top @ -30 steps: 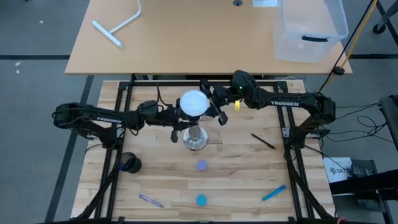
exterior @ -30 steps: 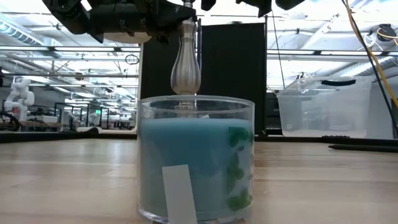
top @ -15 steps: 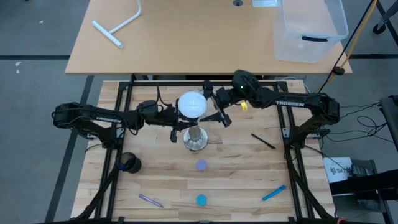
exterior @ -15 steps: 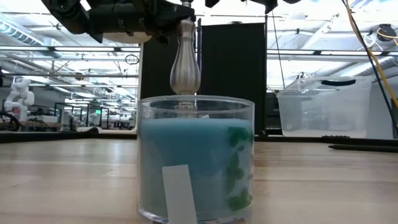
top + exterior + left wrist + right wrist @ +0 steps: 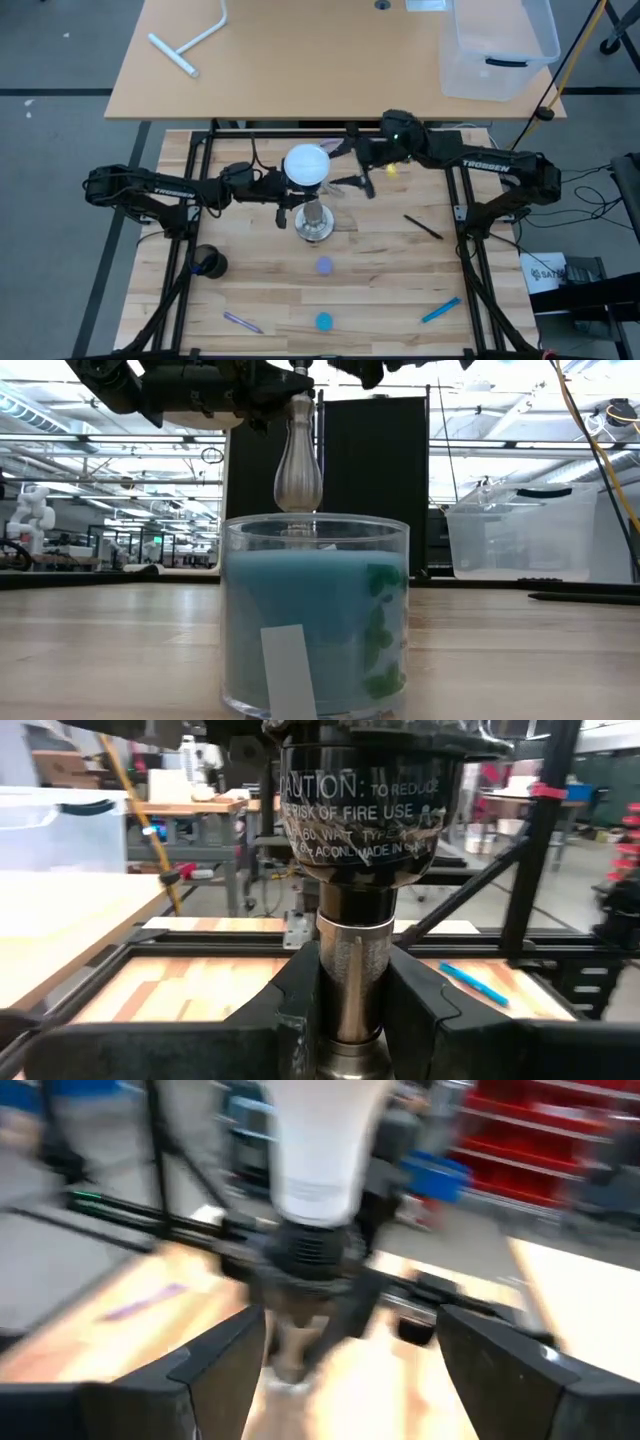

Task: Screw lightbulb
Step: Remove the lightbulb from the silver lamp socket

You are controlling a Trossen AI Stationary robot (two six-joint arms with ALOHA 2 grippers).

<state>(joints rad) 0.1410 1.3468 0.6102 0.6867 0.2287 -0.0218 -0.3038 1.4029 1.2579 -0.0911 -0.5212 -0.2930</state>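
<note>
The left end effector (image 5: pixel 340 1020) pinches the stand (image 5: pixel 313 222) post; the right end effector (image 5: pixel 350 168) is spread beside the lightbulb (image 5: pixel 306 165). Regrip squarely, then turn gently.

The black socket (image 5: pixel 370 800) in the left wrist view bears white print: "AUTION: TO REDUCE", "RISK OF FIRE USE", then smaller lines too fine to read. In the high view, "TROSSEN" stands on the right arm (image 5: pixel 487 164) and the left arm (image 5: pixel 170 182).
</note>
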